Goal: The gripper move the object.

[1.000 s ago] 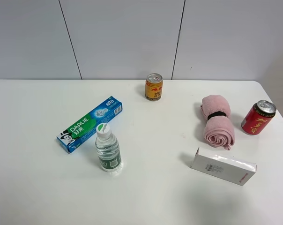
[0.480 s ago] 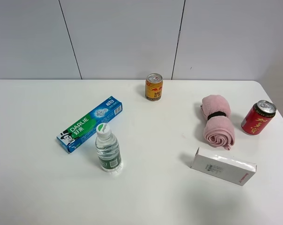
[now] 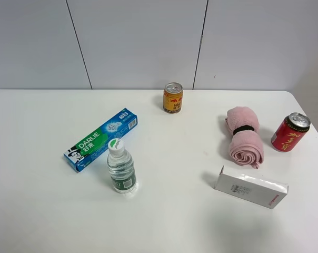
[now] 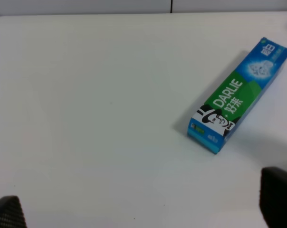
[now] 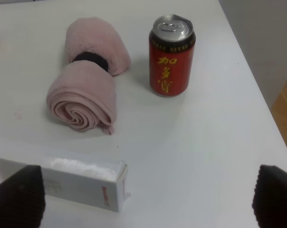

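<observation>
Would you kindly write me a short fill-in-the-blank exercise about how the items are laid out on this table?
1. The red can stands upright near the table's ____ edge in the high view.
2. The rolled pink towel is bound by a ____ band.
3. The water bottle has a ____ cap and stands beside the toothpaste box.
4. The white box lies nearest the ____.

Missing words: right; black; white; towel
</observation>
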You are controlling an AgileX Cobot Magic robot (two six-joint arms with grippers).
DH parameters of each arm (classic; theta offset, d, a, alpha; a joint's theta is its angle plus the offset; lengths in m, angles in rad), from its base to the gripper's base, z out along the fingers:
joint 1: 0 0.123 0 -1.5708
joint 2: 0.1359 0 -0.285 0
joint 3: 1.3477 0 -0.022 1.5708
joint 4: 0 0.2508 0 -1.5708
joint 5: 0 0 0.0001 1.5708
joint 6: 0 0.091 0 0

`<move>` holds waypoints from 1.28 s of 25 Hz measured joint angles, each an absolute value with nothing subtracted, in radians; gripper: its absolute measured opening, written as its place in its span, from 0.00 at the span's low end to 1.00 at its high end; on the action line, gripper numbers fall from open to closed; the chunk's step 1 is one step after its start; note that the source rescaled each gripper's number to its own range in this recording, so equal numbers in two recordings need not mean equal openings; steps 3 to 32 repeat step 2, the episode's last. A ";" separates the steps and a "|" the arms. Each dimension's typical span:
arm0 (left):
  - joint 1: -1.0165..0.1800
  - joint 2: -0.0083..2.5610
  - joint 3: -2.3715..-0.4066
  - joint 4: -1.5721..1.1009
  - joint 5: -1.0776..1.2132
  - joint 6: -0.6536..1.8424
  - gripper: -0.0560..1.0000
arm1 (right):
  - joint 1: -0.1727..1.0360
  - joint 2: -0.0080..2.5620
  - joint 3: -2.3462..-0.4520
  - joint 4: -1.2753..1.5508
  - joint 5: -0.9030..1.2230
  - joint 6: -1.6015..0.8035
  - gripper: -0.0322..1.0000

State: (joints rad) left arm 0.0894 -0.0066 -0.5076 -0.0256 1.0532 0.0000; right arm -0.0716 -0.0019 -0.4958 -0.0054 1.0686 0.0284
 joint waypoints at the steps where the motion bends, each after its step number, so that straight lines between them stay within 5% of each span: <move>1: 0.089 -0.007 -0.508 -0.026 1.053 0.000 1.00 | -0.072 -0.002 -0.496 -0.005 1.069 0.028 0.89; 32: 0.089 -0.007 -0.508 -0.026 1.053 0.000 1.00 | -0.072 -0.002 -0.496 -0.005 1.069 0.028 0.89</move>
